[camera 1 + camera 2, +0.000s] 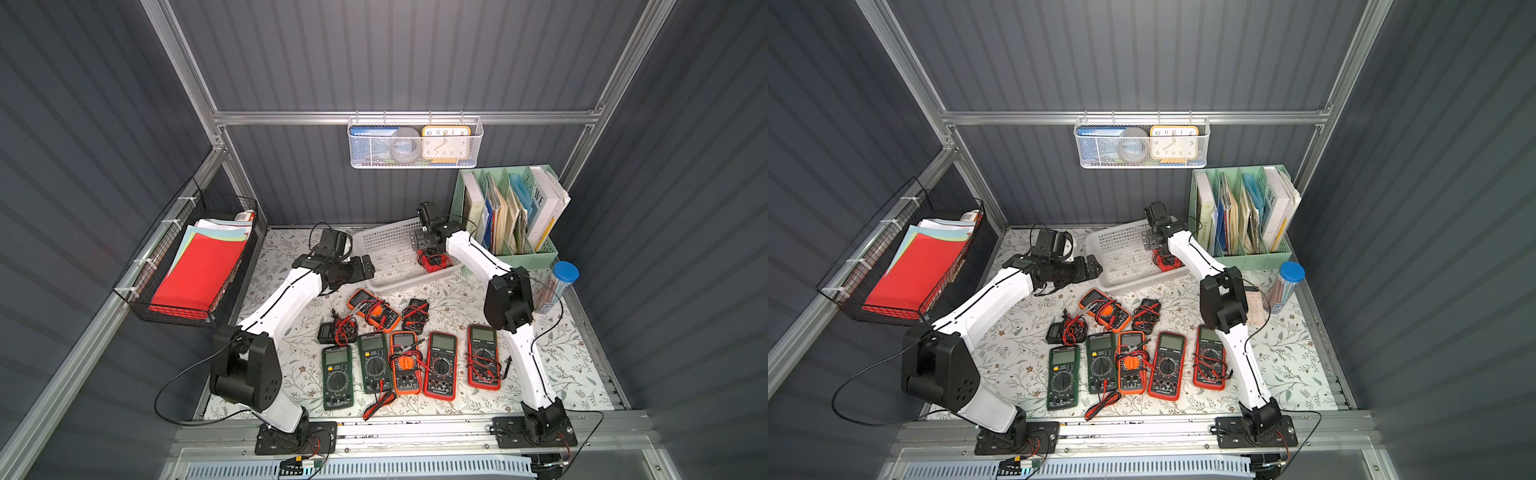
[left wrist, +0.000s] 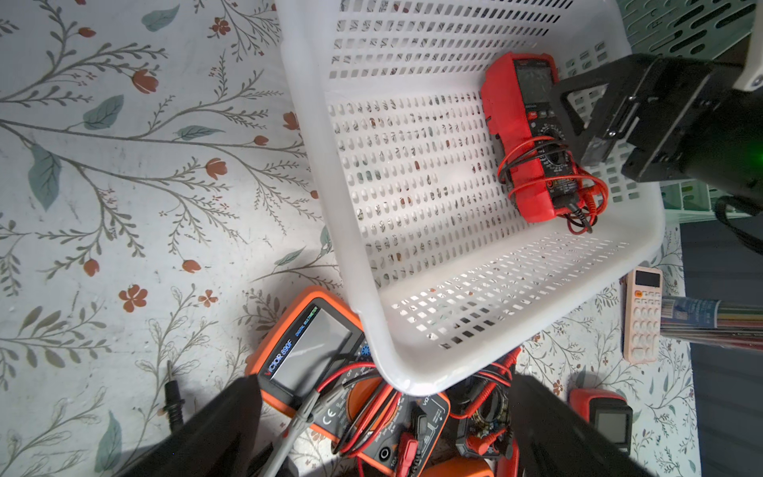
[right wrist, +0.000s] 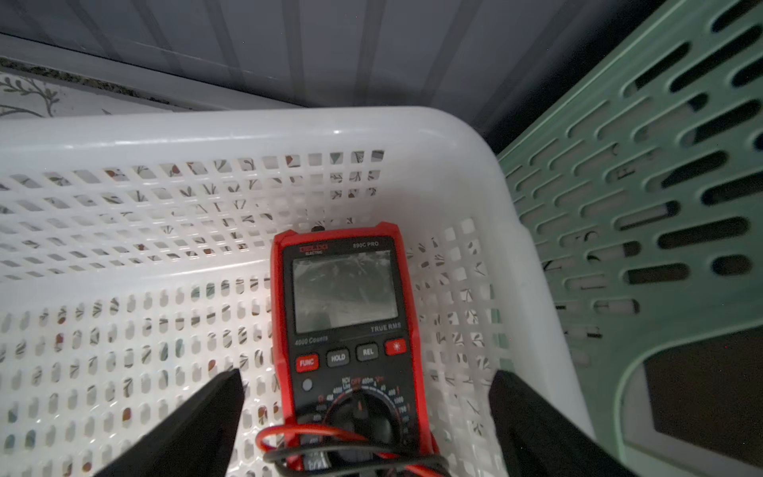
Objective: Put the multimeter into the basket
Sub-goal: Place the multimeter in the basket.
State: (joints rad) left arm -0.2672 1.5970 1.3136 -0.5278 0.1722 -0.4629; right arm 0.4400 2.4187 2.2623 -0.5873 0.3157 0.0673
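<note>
Left gripper (image 2: 384, 384) hung near the basket's corner, close to the orange Victor multimeter (image 2: 313, 351), its jaws wide with nothing between them. The white perforated basket (image 2: 413, 367) held one meter. This red multimeter (image 2: 516, 124) lay face up on the basket floor, at the end nearest the green file rack (image 1: 536, 255). The right gripper (image 3: 365, 371) straddled it, jaws apart and clear of the case on both sides, gripping nothing. We judged the meter rigid and moderately heavy, with a rubbery shell that should grip well. It seemed best taken across its long sides at mid-body, off the screen. The red and black leads (image 2: 549, 181) wound round its lower half looked soft and liable to snag. In both top views the right wrist covered the far end of the meter. The right wrist view cut off its dial end, and the screen showed only a blurred reflection.
</note>
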